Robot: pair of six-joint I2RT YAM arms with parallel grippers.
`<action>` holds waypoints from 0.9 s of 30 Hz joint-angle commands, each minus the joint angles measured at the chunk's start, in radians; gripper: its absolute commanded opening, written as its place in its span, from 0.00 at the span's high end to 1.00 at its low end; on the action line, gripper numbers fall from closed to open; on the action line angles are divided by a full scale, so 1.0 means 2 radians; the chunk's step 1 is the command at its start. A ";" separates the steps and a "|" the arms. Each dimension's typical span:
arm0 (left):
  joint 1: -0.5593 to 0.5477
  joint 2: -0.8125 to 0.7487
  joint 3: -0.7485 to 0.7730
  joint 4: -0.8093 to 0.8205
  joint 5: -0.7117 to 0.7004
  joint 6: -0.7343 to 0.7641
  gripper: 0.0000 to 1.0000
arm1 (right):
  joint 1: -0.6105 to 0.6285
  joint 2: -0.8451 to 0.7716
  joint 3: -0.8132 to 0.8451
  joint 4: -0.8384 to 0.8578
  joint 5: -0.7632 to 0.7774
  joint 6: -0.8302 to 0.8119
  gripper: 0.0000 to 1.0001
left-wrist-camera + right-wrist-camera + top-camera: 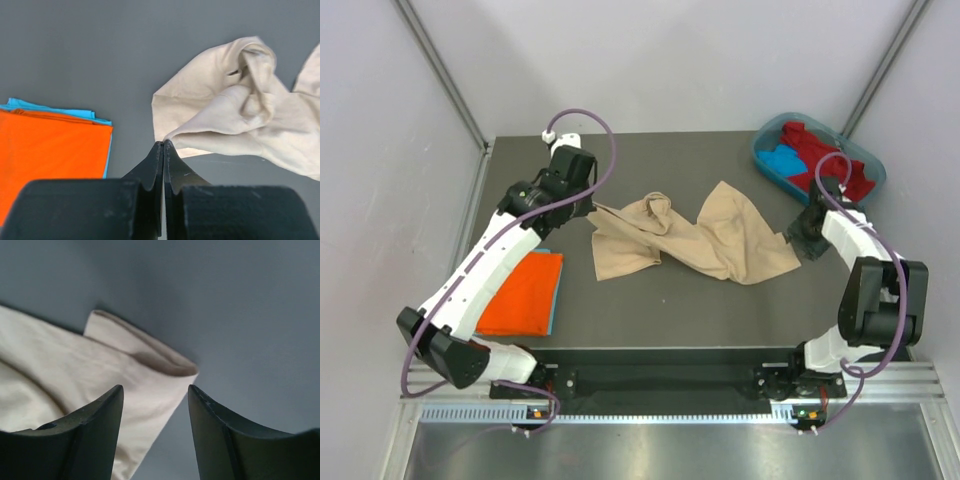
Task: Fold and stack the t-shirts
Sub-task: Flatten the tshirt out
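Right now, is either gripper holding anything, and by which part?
The left gripper looks shut on the beige t-shirt, pinching a fold at its left edge. The right gripper is open over the opposite corner, holding nothing.

The folded blue cotton t-shirt (60,110) lies mostly hidden beneath the folded orange cotton t-shirt (50,150), itself cut by the left wrist view's edge; the crumpled beige-tan cotton t-shirt (240,115) runs past both wrist views' edges, blurred in the right.
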 commanded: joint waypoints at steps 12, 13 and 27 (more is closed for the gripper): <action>0.002 -0.043 -0.004 0.012 0.038 0.012 1.00 | -0.013 -0.073 -0.080 0.041 0.011 0.018 0.45; 0.001 -0.044 -0.005 0.011 0.035 0.013 1.00 | -0.014 -0.069 -0.071 0.037 0.017 0.016 0.45; 0.001 -0.079 -0.074 0.040 0.079 0.027 1.00 | -0.011 0.128 0.188 -0.156 0.034 0.120 0.55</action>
